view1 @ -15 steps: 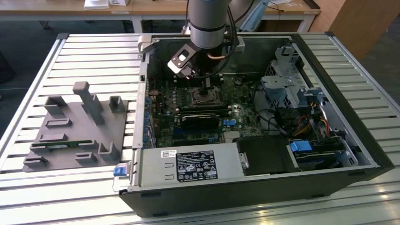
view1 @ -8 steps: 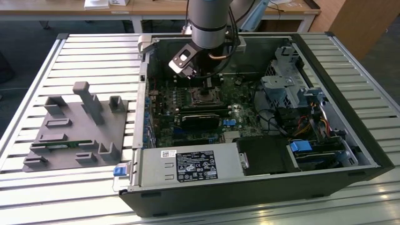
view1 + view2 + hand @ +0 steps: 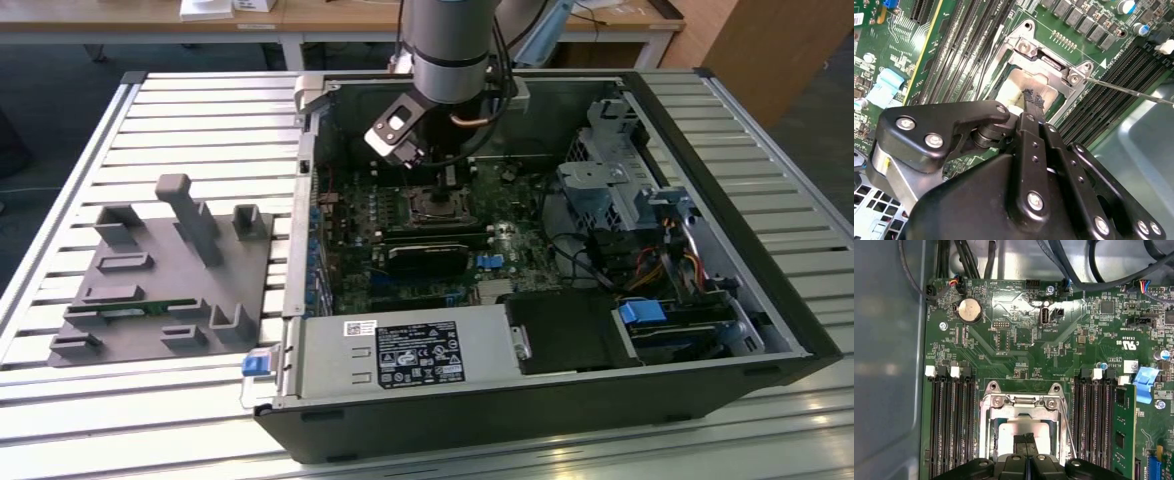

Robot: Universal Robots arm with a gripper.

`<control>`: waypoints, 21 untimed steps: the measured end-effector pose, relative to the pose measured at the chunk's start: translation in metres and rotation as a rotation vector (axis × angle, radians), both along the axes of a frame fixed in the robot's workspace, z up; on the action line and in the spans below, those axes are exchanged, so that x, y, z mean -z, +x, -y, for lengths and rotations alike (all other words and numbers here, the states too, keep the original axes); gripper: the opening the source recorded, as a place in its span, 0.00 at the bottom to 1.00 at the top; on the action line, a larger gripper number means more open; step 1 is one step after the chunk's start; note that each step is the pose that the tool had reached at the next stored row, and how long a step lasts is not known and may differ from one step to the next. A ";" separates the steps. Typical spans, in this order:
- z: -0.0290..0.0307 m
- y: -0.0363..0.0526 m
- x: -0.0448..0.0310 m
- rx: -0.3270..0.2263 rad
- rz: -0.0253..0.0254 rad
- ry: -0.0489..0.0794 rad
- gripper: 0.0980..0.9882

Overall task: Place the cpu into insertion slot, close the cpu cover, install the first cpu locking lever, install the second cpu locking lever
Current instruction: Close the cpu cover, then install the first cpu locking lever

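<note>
Slatted table (image 3: 200, 120) carries an open computer case (image 3: 534, 410), with a grey fixture plate (image 3: 147, 300) beside it on the exterior view's left. Case holds the motherboard (image 3: 400, 280), a silver power supply box (image 3: 400, 355) and a drive cage (image 3: 607, 190).

Arm (image 3: 451, 45) reaches down into the case, and its top is cut off by the frame edge. Gripper (image 3: 446, 185) sits over the socket and blocks part of it in the exterior view.

In both wrist views the gripper body hides the near side of the socket. Fingers are pressed together with nothing between them, tips (image 3: 1034, 96) over the chip. Can't tell whether they're touching or just above it.

The cpu cover (image 3: 1050, 64) lies flat around the cpu (image 3: 1021, 82), which is seated in the socket. A thin lever rod (image 3: 1124, 90) angles away from the socket corner and is cut off at the frame edge.
</note>
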State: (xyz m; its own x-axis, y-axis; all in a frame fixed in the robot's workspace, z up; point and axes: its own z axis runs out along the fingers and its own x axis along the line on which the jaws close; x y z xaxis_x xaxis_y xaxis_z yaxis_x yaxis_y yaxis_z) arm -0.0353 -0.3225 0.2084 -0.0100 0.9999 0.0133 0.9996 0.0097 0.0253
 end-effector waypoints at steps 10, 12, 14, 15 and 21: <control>0.0000 0.0002 -0.0028 0.000 0.0000 0.000 0.01; 0.0000 0.0002 -0.0047 0.000 0.0000 0.000 0.01; 0.0000 0.0002 -0.0063 0.000 0.0000 0.000 0.01; 0.0000 0.0002 -0.0071 0.000 0.0000 0.000 0.01; 0.0000 0.0002 -0.0126 0.000 0.0000 0.000 0.01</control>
State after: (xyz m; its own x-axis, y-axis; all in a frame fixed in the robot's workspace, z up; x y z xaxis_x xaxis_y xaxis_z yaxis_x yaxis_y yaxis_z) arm -0.0351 -0.3225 0.2210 -0.0100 0.9999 0.0132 0.9996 0.0096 0.0253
